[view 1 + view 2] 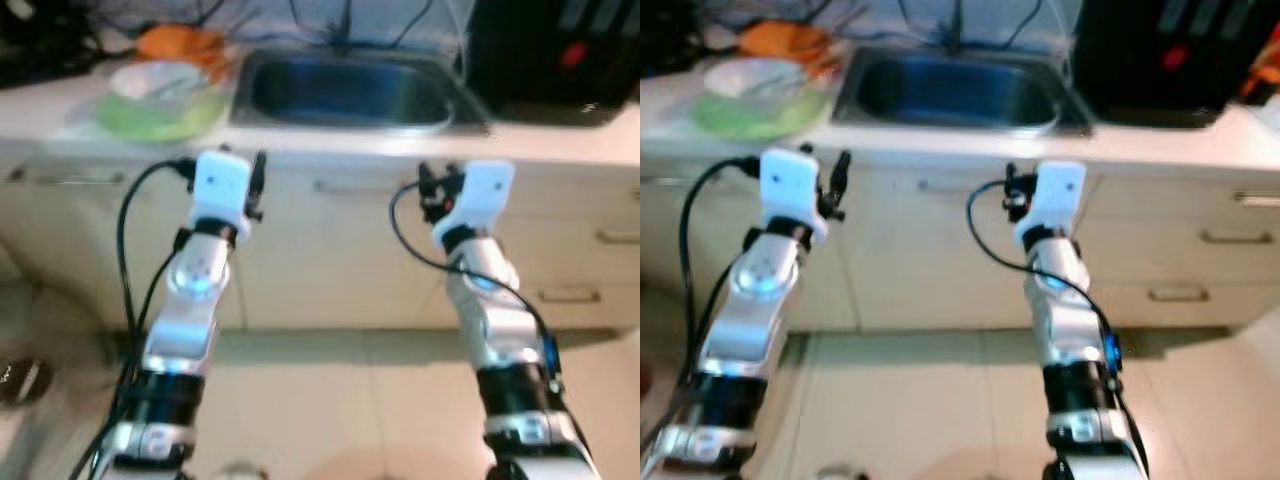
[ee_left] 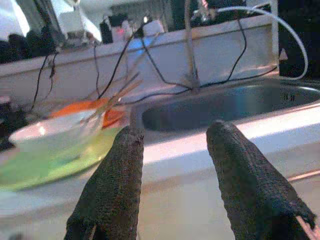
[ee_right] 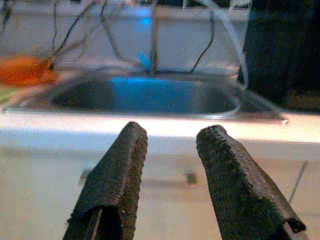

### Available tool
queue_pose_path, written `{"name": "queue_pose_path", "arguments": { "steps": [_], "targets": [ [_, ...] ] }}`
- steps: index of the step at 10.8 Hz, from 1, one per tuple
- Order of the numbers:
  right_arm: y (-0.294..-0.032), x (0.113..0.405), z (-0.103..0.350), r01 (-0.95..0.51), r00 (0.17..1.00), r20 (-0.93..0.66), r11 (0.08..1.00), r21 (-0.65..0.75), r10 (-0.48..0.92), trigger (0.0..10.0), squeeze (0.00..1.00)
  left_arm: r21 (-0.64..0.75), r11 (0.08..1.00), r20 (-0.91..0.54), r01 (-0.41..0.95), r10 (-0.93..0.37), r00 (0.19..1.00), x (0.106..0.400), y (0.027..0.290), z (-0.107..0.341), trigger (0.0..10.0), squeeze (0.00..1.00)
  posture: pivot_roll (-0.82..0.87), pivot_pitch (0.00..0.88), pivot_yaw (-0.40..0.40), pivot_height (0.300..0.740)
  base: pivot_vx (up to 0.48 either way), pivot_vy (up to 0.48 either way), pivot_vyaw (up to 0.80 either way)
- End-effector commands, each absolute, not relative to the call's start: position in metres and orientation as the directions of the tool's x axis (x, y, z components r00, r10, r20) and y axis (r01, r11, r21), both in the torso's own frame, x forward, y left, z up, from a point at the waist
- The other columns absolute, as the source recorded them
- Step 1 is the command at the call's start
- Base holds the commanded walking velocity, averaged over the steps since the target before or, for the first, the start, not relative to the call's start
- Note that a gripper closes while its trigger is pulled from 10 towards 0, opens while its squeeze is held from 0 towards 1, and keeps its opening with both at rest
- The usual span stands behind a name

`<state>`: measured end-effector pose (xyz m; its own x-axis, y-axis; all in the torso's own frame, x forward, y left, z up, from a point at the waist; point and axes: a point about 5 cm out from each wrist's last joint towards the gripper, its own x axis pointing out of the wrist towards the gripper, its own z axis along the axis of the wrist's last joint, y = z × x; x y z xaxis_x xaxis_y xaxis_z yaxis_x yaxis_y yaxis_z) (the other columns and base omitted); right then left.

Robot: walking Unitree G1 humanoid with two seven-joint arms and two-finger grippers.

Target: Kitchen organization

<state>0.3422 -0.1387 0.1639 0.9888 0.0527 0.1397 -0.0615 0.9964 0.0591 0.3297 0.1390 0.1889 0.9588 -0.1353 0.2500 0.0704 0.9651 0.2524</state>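
Both arms are raised in front of a cream counter with a steel sink [image 1: 345,92]. My left gripper [image 2: 175,135] is open and empty, level with the counter edge left of the sink. My right gripper [image 3: 172,135] is open and empty too, facing the sink's front rim [image 3: 150,112]. On the counter's left, a white bowl [image 1: 155,80] with chopsticks sits on a green plate [image 1: 160,112], with an orange item [image 1: 180,42] behind it. The bowl [image 2: 55,132] and green plate [image 2: 45,167] lie just beyond the left fingers [image 2: 120,180].
A black appliance [image 1: 560,55] stands on the counter to the right of the sink. Cables run along the back wall behind the sink. Cabinet drawers with handles [image 1: 570,294] are below the counter. Beige tiled floor [image 1: 340,400] lies under me.
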Motion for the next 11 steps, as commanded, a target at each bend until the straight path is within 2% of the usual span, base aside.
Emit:
{"name": "queue_pose_path", "arguments": {
  "steps": [1, 5, 8, 11],
  "targets": [
    [-0.1404, 0.3432, 0.1661, -0.059, 0.988, 0.148, 0.997, 0.048, 0.052, 10.0, 0.00, 0.250, 0.965, 0.248, 0.074, -0.138, 0.959, 0.3305, 0.1382, 0.1905, 10.0, 0.00, -0.06, 0.044, -0.075, 0.740, 0.000, 0.000, 0.00],
    [-0.1370, 0.3431, 0.1652, -0.073, 0.987, 0.146, 0.996, 0.047, 0.065, 10.0, 0.00, 0.248, 0.966, 0.243, 0.074, -0.136, 0.960, 0.3301, 0.1388, 0.1896, 10.0, 0.00, -0.06, 0.046, -0.077, 0.740, 0.000, 0.000, 0.00],
    [-0.1369, 0.3431, 0.1661, -0.075, 0.986, 0.150, 0.996, 0.047, 0.067, 10.0, 0.00, 0.245, 0.967, 0.243, 0.074, -0.135, 0.961, 0.3304, 0.1384, 0.1892, 10.0, 0.00, -0.06, 0.043, -0.078, 0.740, 0.000, 0.000, 0.49],
    [-0.1365, 0.3431, 0.1657, -0.074, 0.987, 0.149, 0.996, 0.056, 0.065, 10.0, 0.00, 0.245, 0.966, 0.243, 0.076, -0.137, 0.960, 0.3303, 0.1387, 0.1896, 10.0, 0.00, -0.06, 0.044, -0.077, 0.740, 0.000, 0.000, 0.00]
  ]
}}
